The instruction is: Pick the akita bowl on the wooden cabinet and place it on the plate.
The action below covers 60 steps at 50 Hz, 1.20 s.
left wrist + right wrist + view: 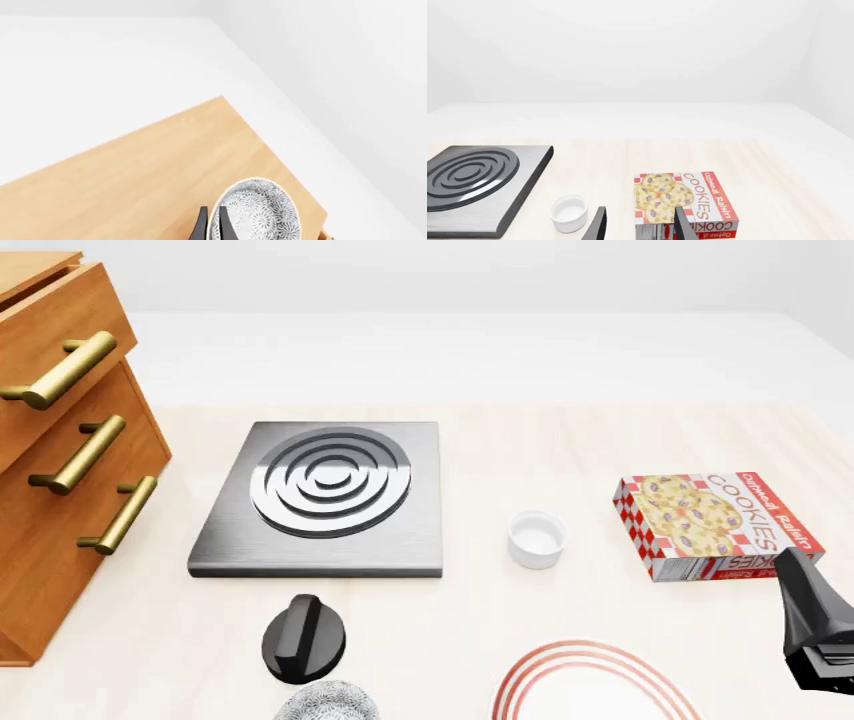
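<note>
Left gripper (211, 222), jaws narrowed astride the akita bowl (261, 210) rim on the wooden cabinet (153, 160); lift and plate (594, 685) placement outstanding.

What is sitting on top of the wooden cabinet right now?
The akita bowl sits on the wooden cabinet, with the left gripper closed on its rim. The nearer cabinet top is out of frame.

**Pale room, light wood table**

A light wooden table (587, 440) fills the foreground under soft, even light. Beyond its far edge lies a plain white floor (627, 120), meeting bare white walls (627, 50).
</note>
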Each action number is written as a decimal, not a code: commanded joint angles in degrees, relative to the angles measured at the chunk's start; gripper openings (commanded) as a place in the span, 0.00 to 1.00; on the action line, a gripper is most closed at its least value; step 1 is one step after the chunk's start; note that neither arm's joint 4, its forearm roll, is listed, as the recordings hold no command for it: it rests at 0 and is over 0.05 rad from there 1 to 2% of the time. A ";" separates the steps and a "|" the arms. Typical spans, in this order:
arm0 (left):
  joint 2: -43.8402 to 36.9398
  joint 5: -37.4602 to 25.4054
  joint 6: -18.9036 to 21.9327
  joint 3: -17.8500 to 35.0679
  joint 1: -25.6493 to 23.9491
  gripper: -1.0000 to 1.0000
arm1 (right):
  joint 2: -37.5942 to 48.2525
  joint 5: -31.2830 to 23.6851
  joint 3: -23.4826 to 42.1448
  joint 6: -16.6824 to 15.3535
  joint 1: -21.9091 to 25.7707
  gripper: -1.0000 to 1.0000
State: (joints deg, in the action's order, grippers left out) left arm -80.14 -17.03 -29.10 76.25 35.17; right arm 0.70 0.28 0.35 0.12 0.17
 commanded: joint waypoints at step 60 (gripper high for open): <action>18.82 -13.86 -14.55 6.94 -11.64 0.00 | 0.00 0.00 0.00 0.00 -0.01 1.00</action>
State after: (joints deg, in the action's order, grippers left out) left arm -63.52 -29.06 -43.31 81.18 26.93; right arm 0.70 0.28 0.35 0.13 0.17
